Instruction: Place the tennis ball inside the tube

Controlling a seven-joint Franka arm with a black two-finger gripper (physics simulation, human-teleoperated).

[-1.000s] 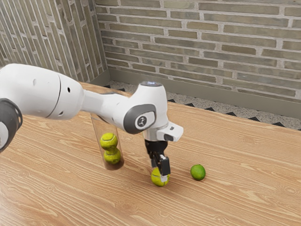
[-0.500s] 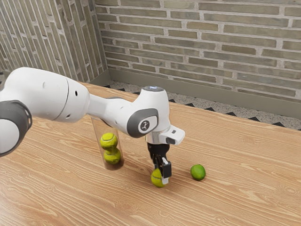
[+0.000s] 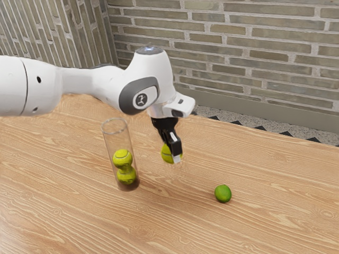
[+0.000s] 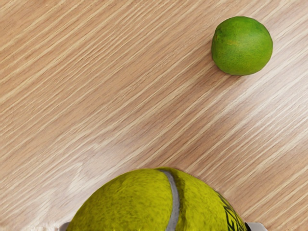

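Observation:
My gripper (image 3: pixel 172 154) is raised above the table in the exterior view, shut on a yellow-green tennis ball (image 3: pixel 166 153). In the wrist view the same ball (image 4: pixel 139 204) lies between the tips of my gripper (image 4: pixel 161 227), one at each side of it. The clear tube (image 3: pixel 108 138) stands upright on the table, to the exterior view's left of my gripper, its top open. Two tennis balls sit inside it, a lower one (image 3: pixel 126 176) and another (image 3: pixel 122 157) on top.
A green lime (image 3: pixel 223 193) rests on the wooden table (image 3: pixel 254 217), toward the exterior view's right from the held ball. The wrist view also has the lime (image 4: pixel 242 45), on the table beyond the ball. A brick wall stands behind.
The gripper has lifted off the table with the tennis ball and shifted slightly toward the exterior view's left. The arm has risen, uncovering the tube's rim. Tube and lime have stayed put.

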